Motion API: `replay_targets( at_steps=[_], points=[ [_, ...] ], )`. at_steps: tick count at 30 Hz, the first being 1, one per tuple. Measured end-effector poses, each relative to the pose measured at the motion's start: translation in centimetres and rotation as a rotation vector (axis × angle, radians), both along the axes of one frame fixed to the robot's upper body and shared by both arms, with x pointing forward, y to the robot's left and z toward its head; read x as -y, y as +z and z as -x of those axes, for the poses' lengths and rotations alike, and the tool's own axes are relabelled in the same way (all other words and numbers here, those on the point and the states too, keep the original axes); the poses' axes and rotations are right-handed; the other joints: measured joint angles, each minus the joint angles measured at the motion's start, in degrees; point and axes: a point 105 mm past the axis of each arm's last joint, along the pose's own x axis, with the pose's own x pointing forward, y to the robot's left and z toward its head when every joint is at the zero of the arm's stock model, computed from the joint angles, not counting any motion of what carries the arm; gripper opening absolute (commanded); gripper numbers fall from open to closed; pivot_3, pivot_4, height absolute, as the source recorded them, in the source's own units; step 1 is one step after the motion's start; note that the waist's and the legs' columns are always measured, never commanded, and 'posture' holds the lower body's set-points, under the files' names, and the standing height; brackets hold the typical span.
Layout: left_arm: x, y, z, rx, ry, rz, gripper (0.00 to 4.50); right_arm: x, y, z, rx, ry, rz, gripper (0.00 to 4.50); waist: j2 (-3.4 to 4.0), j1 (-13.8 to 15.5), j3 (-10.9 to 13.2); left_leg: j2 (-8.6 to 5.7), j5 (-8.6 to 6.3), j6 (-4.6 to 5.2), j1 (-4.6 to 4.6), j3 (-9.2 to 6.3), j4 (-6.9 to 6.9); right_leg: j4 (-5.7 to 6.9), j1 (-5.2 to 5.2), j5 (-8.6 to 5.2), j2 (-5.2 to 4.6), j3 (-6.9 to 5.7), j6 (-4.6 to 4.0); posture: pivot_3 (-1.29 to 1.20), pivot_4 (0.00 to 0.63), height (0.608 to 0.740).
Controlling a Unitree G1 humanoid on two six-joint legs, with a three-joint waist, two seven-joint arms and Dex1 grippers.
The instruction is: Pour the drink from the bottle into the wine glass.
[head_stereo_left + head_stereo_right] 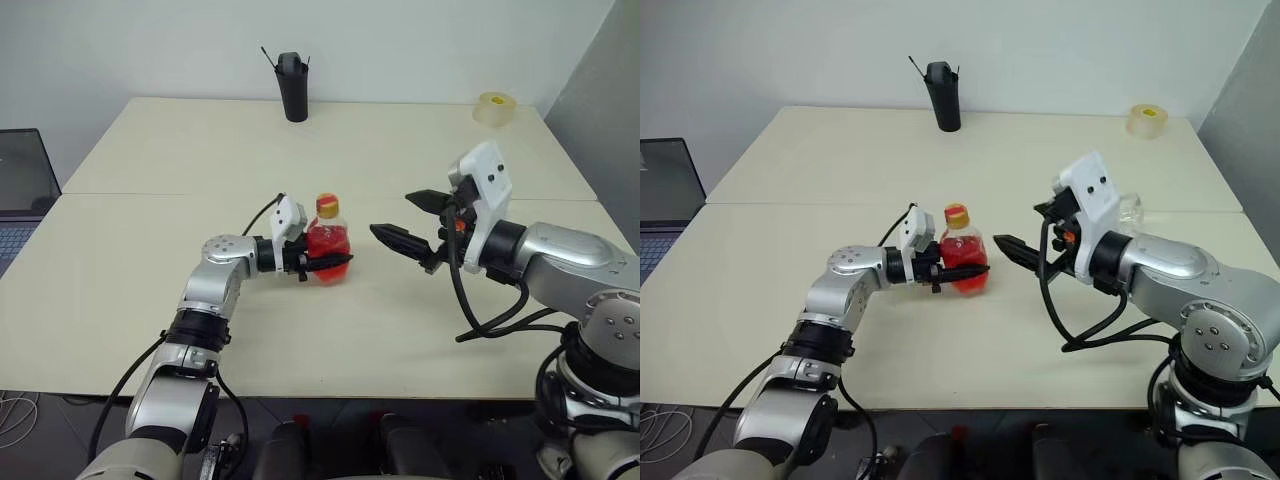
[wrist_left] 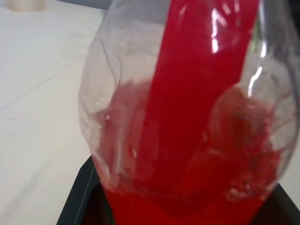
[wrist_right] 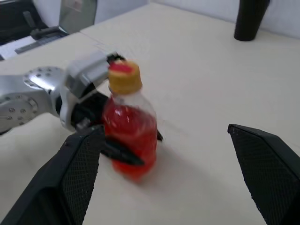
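Bottle (image 1: pixel 328 243) with red drink (image 1: pixel 328 250) stands capped, clamped around its body by the left gripper (image 1: pixel 322 263), probably for uncapping. The right gripper (image 1: pixel 414 222) waits beside it, jaws wide.

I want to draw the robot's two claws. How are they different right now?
The left gripper is closed around the bottle of red drink; the right gripper is wide open and holds nothing. The left sits low by the table; the right hangs higher. Both have two black fingers.
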Motion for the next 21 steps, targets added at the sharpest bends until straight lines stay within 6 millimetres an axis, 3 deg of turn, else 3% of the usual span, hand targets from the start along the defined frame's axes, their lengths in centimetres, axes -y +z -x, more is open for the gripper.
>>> replay_targets(
  at_steps=[7, 15, 21],
  points=[
    [2.7, 0.0, 1.3, 0.017, -0.080, -0.009, 2.05, -2.2, -0.6, 0.3, -0.042, 0.029, -0.021, 4.50, 0.01, 0.05, -0.01, -0.03, 0.00, 0.00, 0.00, 0.01, 0.01, 0.00, 0.01, 0.00, -0.04, 0.01, 0.00, 0.00, 0.150, 0.740],
    [3.0, -0.5, 1.7, 0.053, -0.092, -0.025, 2.05, -2.2, -0.7, -0.5, -0.051, -0.044, -0.048, 4.50, 0.01, 0.02, -0.01, -0.03, 0.00, 0.00, 0.00, 0.02, -0.01, -0.01, 0.00, 0.00, -0.03, 0.02, 0.00, 0.00, 0.150, 0.740],
    [3.2, -0.6, 1.7, 0.068, -0.095, -0.030, 2.05, -1.8, -1.0, -1.1, -0.069, -0.082, -0.046, 2.49, 0.01, 0.00, -0.01, -0.02, 0.00, 0.01, 0.00, 0.02, -0.01, -0.01, 0.00, 0.00, -0.02, 0.02, 0.00, 0.00, 0.150, 0.740]
  ],
)
